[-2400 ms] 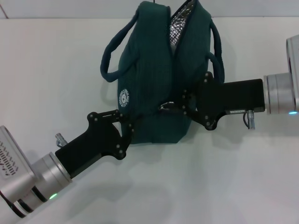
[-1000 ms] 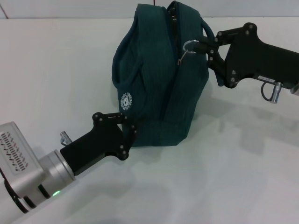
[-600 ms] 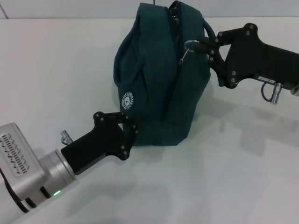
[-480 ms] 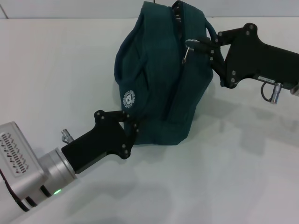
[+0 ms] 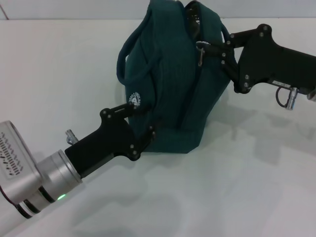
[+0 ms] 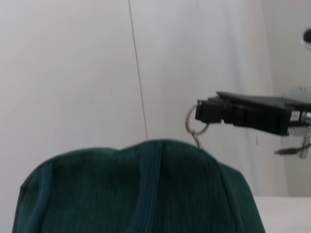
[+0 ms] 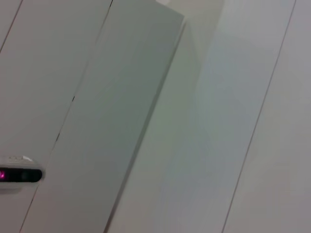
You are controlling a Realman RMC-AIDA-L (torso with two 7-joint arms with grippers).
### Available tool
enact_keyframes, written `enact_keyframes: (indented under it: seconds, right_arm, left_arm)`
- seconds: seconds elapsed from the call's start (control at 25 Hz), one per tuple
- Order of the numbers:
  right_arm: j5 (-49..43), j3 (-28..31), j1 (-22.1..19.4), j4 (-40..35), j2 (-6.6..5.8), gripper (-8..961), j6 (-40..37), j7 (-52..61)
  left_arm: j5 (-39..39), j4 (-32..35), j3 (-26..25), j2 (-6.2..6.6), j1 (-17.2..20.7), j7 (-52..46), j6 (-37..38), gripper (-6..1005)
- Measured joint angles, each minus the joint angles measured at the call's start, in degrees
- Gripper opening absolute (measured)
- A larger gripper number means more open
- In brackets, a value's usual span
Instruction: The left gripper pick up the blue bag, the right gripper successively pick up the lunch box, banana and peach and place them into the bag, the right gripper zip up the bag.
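Observation:
The blue bag [image 5: 170,74] stands upright on the white table [image 5: 247,187] in the head view, its zipper drawn almost to the far top. My left gripper [image 5: 140,122] is slightly open at the bag's near lower side, by the white logo [image 5: 134,99]. My right gripper [image 5: 212,48] is shut on the metal ring pull [image 5: 200,46] near the bag's top. The left wrist view shows the bag's top [image 6: 141,189] and the right gripper [image 6: 243,114] holding the ring pull [image 6: 193,125]. The lunch box, banana and peach are out of view.
One rope handle [image 5: 126,54] hangs on the bag's left side. The table's far edge meets a pale wall [image 5: 74,10]. The right wrist view shows pale wall panels [image 7: 155,116] and a small device with a pink light.
My right gripper has drawn the ring pull from the bag's near low end up to its top, hiding the foil lining. The bag has since leaned right, and my left gripper has moved up with it.

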Motion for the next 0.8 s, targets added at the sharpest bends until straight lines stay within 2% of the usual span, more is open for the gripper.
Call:
enact_keyframes:
  seconds: [0.08,0.2,0.4,0.8]
  right_arm:
    - [0.00,0.00,-0.01,-0.05,-0.03,21,-0.10,0.00]
    - [0.00,0.00,-0.02,-0.12,-0.05,21,-0.15,0.00]
    - [-0.01,0.00,0.08,-0.07,-0.05,21,-0.20,-0.01]
    - [-0.05,0.00,-0.07,0.01,0.04,21,-0.28,-0.01]
  left_arm:
    - [-0.02,0.09,-0.02,0.00,0.00,-0.45,0.74,165]
    - [-0.09,0.10,-0.42,0.00,-0.17,-1.24,2.05,357]
    - [-0.13,-0.18,-2.61,0.00,-0.98,-4.05,3.56,520]
    - [0.19,-0.55,-3.82,0.00,-2.67,-6.49,4.96,507]
